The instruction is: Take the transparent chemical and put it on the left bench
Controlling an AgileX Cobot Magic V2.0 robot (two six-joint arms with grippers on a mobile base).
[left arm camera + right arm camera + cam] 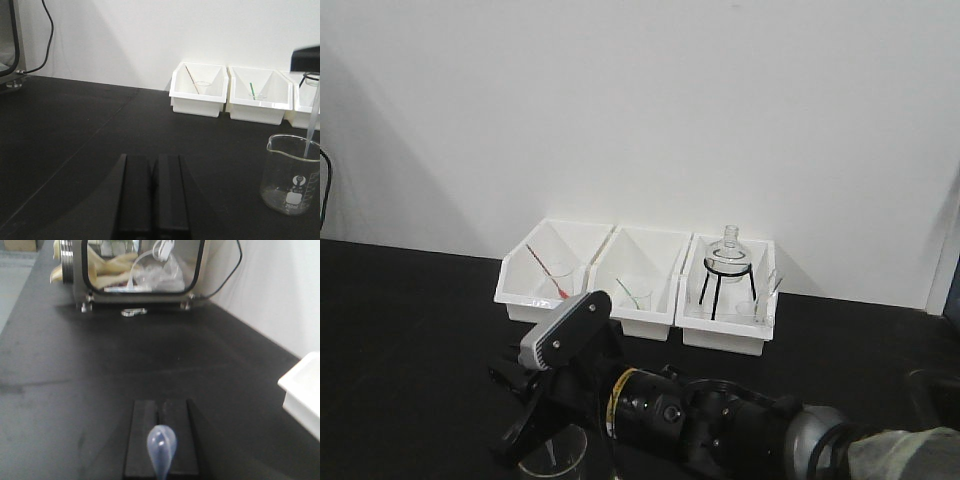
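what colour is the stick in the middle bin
Green stick, clearest in the left wrist view.

Flat matte black countertop point(75, 130) running up to a plain white wall. Three white plastic bins point(638, 283) in a row against that wall, touching side by side, each resting directly on the black surface. Small clear glass beaker with printed graduations point(293, 174) standing upright on the countertop in front of the bins, well apart from them. At the far end in the right wrist view, a grey box with a dark-framed window point(140, 270) sitting on small feet on the same black surface.
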